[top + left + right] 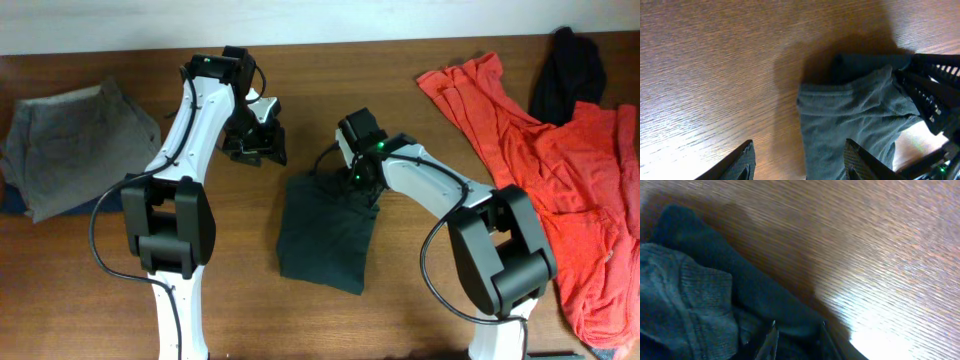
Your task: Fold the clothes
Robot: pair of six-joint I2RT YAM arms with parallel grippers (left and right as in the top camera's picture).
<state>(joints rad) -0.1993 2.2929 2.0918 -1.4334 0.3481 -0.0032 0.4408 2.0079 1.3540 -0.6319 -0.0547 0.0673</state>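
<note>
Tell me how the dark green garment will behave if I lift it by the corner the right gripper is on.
Probably floppy: the dark green garment bunches and wrinkles where the right gripper meets it, so it should sag and unfold. Likely light; the knit looks thin. Pushed, it would probably crumple rather than slide.

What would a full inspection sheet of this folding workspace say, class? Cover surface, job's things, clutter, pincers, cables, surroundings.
Surface: wooden table.
Job's things: dark green garment centre, folded; grey garment left; red garment and black garment right, crumpled.
Clutter: nothing seen.
Grippers: left pincer open above table; right pincer part open at dark green garment's corner.
Cables: black cables loop beside both arms.
Surroundings: pale strip beyond table's far edge.
</note>
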